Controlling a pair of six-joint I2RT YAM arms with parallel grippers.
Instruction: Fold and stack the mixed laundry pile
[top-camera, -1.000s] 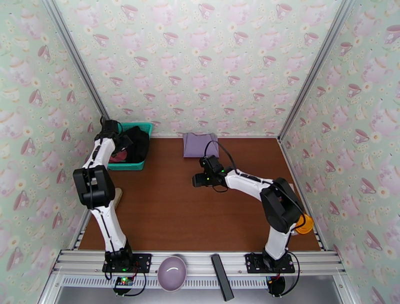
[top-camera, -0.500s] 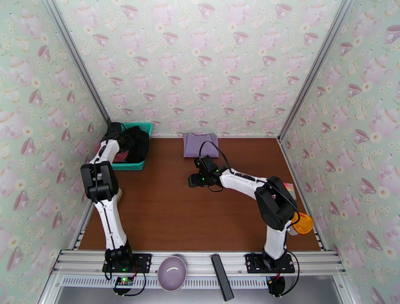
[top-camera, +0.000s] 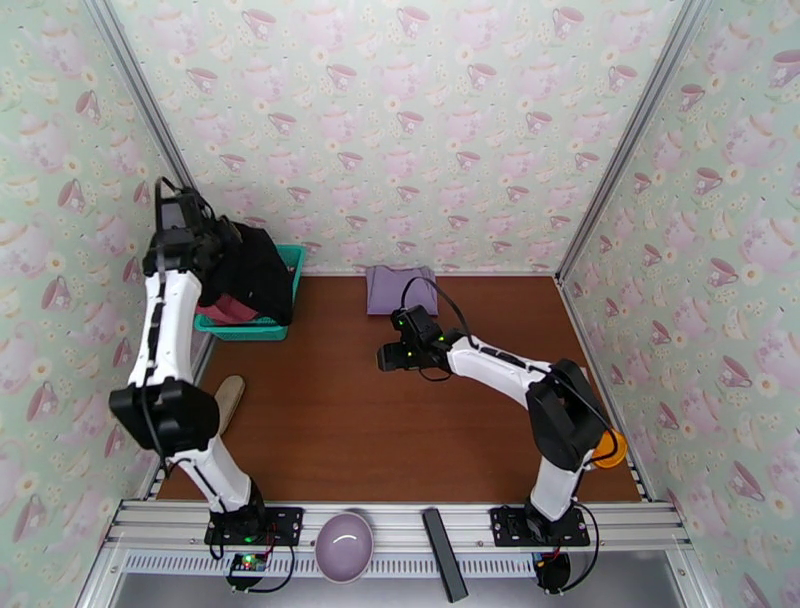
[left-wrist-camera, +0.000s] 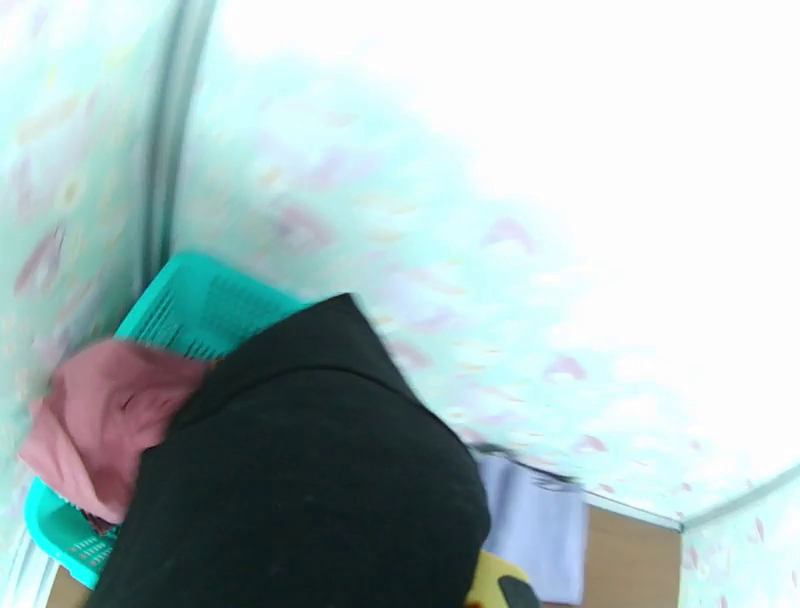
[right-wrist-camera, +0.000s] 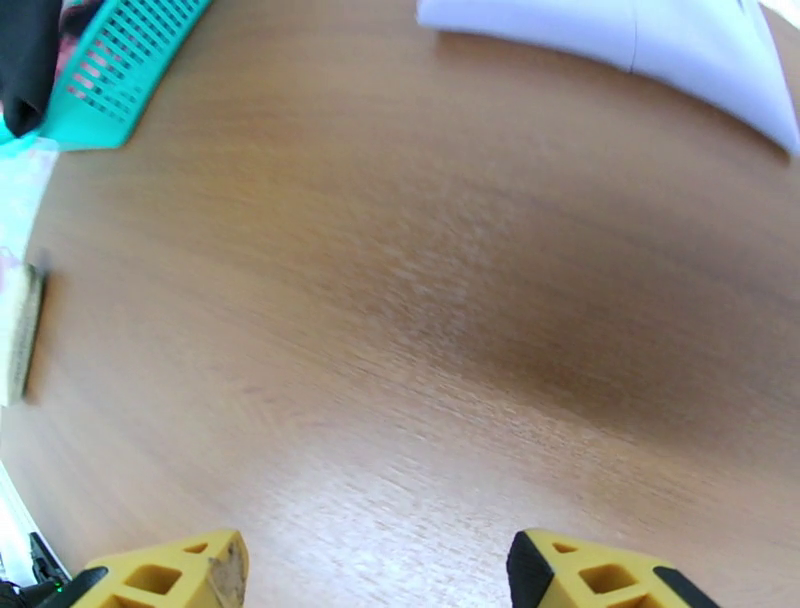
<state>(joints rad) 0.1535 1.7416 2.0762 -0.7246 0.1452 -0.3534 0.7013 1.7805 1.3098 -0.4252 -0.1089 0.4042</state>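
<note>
We're seeing the left fingers (left-wrist-camera: 495, 585) pressing together on the black garment (top-camera: 252, 275), which is hanging raised over the teal basket (top-camera: 272, 327) in the far-left corner. The dusty-red top (top-camera: 228, 309) is lying inside it. The right fingers (right-wrist-camera: 170, 575) are standing spread w/ nothing btwn them, hovering over the bare brown wood-grain bench (top-camera: 400, 440) near ctr. The lavender cloth (top-camera: 400, 289) is lying folded at the far edge by the back wall. Teacup wallpaper (top-camera: 400, 130) is covering three walls. A purple bowl (top-camera: 344, 545) & black bar (top-camera: 443, 566) are sitting on the front rail.
</note>
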